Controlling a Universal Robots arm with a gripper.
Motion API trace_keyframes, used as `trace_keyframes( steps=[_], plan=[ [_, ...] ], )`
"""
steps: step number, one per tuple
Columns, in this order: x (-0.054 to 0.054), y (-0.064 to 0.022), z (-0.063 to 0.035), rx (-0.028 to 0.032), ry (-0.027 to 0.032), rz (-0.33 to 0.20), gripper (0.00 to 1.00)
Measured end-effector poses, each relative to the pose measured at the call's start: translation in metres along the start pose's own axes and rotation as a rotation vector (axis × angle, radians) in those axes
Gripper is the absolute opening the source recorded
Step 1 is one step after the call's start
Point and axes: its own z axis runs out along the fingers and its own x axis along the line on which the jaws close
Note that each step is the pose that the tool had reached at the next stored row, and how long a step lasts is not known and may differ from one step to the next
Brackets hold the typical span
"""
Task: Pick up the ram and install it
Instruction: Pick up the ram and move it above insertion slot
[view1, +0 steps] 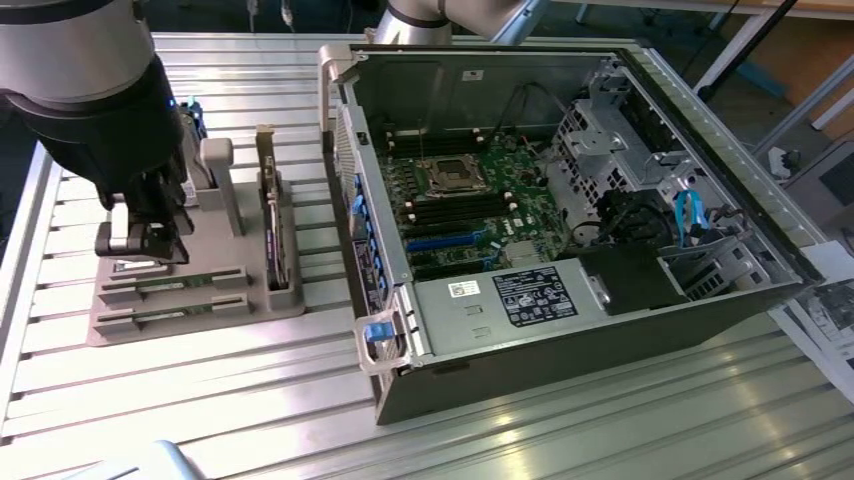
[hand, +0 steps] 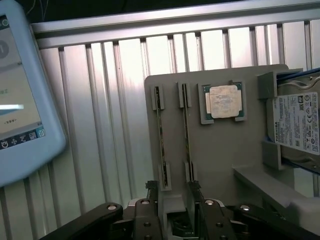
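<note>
Two thin green ram sticks (hand: 159, 132) (hand: 186, 127) stand on edge in slots of the grey holder (hand: 215, 155). In the exterior view they lie in the holder's near slots (view1: 174, 285) (view1: 171, 314). My gripper (hand: 173, 194) hangs open just above the holder, one dark fingertip (hand: 152, 190) by the near end of each stick, with nothing between the fingers. In the exterior view the gripper (view1: 147, 250) is over the holder's left part. The open computer case (view1: 694, 130) with its motherboard (view1: 467, 200) lies at the exterior view's right.
The holder also carries a square silver processor chip (hand: 223, 101), a hard drive (hand: 297, 122) and an upright expansion card (view1: 274, 240). A blue-framed tablet (hand: 20, 100) lies on the slatted metal table (hand: 100, 125) beside the holder.
</note>
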Motion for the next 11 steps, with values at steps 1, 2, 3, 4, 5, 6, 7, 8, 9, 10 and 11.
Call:
trace_keyframes(
  steps=[1,2,3,4,5,6,7,8,9,10,11],
  plan=[
    [0.000,0.0001,0.0018,0.0000,0.0000,0.000,0.36],
    [0.000,0.0003,0.0036,-0.0002,0.0001,0.000,0.36],
    [0.000,0.0005,0.0063,-0.0003,0.0001,0.000,0.36],
    [0.000,0.0008,0.0081,-0.0003,0.0002,0.000,0.36],
    [0.000,0.0011,0.0109,-0.0003,0.0001,0.000,0.36],
    [0.000,0.0014,0.0131,-0.0003,0.0001,0.000,0.36],
    [0.000,0.0017,0.0162,-0.0005,0.0001,0.000,0.36],
    [0.000,0.0020,0.0180,-0.0007,0.0002,0.000,0.36],
    [0.000,0.0024,0.0203,-0.0008,0.0002,0.000,0.36],
    [0.000,0.0028,0.0223,-0.0008,0.0001,0.000,0.36],
    [0.001,0.0031,0.0238,-0.0009,0.0001,0.000,0.36]
  ],
)
